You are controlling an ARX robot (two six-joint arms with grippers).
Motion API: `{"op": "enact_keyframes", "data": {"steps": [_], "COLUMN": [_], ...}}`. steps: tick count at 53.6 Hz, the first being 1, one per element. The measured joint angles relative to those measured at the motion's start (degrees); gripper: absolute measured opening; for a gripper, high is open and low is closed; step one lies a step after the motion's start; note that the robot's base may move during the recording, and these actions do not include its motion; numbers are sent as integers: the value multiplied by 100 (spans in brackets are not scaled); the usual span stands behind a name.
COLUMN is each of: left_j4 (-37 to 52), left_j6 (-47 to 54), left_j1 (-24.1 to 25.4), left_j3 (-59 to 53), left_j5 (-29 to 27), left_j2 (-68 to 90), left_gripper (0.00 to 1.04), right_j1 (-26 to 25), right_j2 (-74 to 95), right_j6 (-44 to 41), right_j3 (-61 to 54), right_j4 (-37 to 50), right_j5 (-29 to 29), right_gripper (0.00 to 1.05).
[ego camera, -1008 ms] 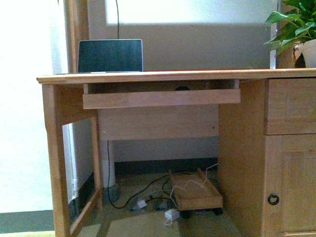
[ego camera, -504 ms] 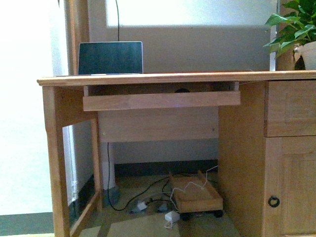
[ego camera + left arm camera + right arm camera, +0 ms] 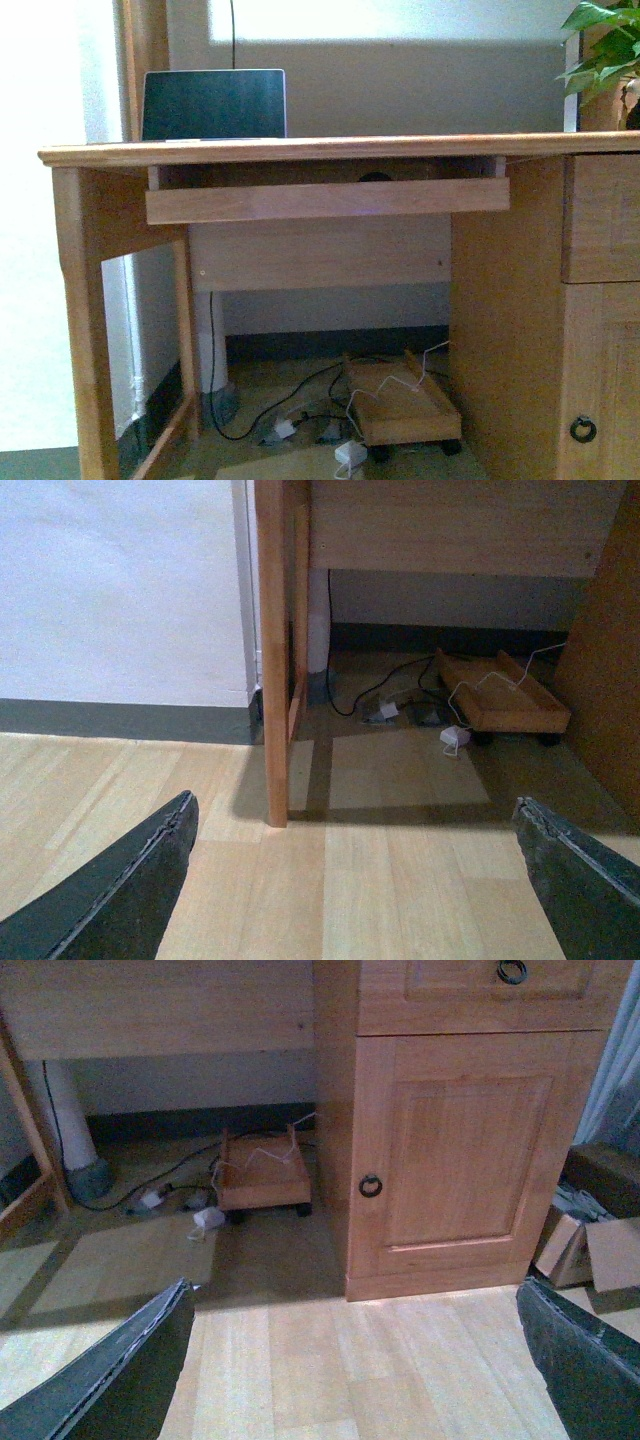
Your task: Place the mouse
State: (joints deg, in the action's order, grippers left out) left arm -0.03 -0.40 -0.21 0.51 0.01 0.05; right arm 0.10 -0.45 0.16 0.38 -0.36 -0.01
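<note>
Only a small dark rounded top of the mouse (image 3: 373, 177) peeks over the front board of the pull-out keyboard tray (image 3: 320, 200), under the wooden desk top (image 3: 300, 150); the rest of it is hidden. Neither arm shows in the front view. My left gripper (image 3: 350, 880) is open over bare wooden floor, near the desk's left leg (image 3: 272, 660). Nothing lies between its dark fingers (image 3: 120, 900). My right gripper (image 3: 350, 1370) is open too, low over the floor in front of the desk's cabinet door (image 3: 460, 1150).
A laptop (image 3: 213, 103) stands open on the desk at the left, and a potted plant (image 3: 605, 50) at the right. Under the desk sit a low wheeled wooden stand (image 3: 400, 405) and loose cables (image 3: 290, 400). Cardboard boxes (image 3: 590, 1245) lie right of the cabinet.
The desk has grown larger in the front view and its left leg has shifted left, so the view has come closer. The tray and the dark shape behind it have kept their places on the desk.
</note>
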Motion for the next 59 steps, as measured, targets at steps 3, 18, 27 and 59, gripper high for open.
{"op": "enact_keyframes", "data": {"steps": [3, 18, 27, 59], "left_j4": [0, 0, 0, 0], "left_j6": [0, 0, 0, 0], "left_j1": [0, 0, 0, 0], "left_j3": [0, 0, 0, 0], "left_j5": [0, -4, 0, -4], "left_j2": [0, 0, 0, 4], "left_gripper": [97, 97, 97, 97], "right_j1": [0, 0, 0, 0], "right_j2": [0, 0, 0, 0], "right_j6": [0, 0, 0, 0], "right_j3": [0, 0, 0, 0], "right_j4": [0, 0, 0, 0], "right_j5": [0, 0, 4, -2], "right_gripper": [97, 97, 97, 97]}}
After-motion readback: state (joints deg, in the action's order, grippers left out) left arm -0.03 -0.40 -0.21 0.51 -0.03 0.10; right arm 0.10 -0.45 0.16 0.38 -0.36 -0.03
